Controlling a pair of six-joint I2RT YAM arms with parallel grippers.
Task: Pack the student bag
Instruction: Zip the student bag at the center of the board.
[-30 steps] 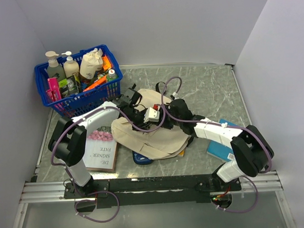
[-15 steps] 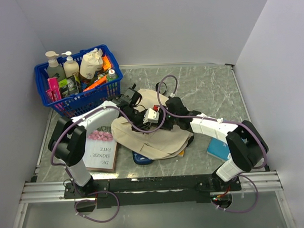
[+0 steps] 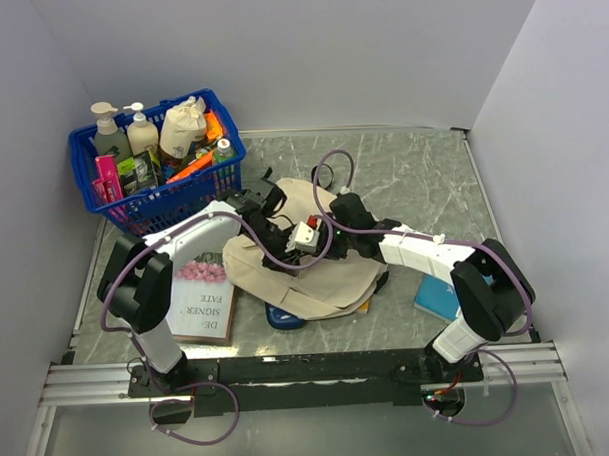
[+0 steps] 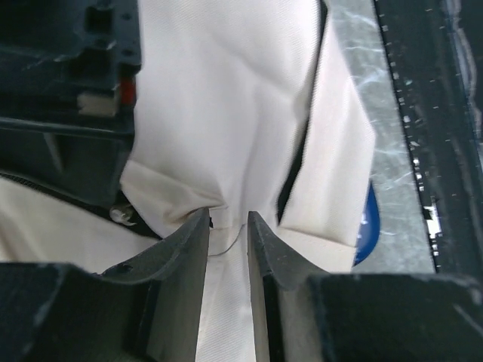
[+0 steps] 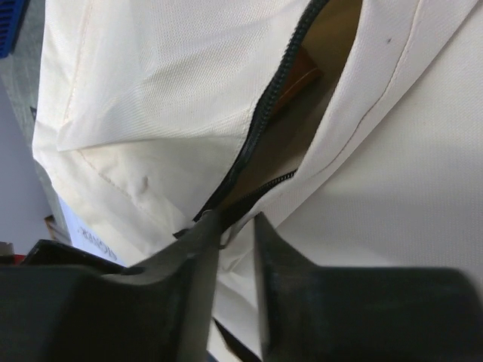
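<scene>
The student bag (image 3: 321,279), cream-beige with black zipper trim, lies flat mid-table. My left gripper (image 3: 277,236) is at its upper left part; in the left wrist view its jaws (image 4: 229,226) stand nearly together with a fold of the bag's fabric (image 4: 219,113) between them. My right gripper (image 3: 321,239) is close beside it on the bag's top. In the right wrist view it (image 5: 234,230) is closing on the cream edge by the black zipper (image 5: 260,121). The zipper gapes open, and something brown (image 5: 298,83) shows inside.
A blue plastic basket (image 3: 83,176) with bottles and a small cloth pouch stands at the back left. A book with pink flowers (image 3: 202,297) lies left of the bag, and a blue book (image 3: 439,295) lies to the right. A blue item (image 3: 286,317) pokes out under the bag's near edge.
My right gripper has lowered a little while closing, and its arm has drawn in. The left arm has barely moved.
</scene>
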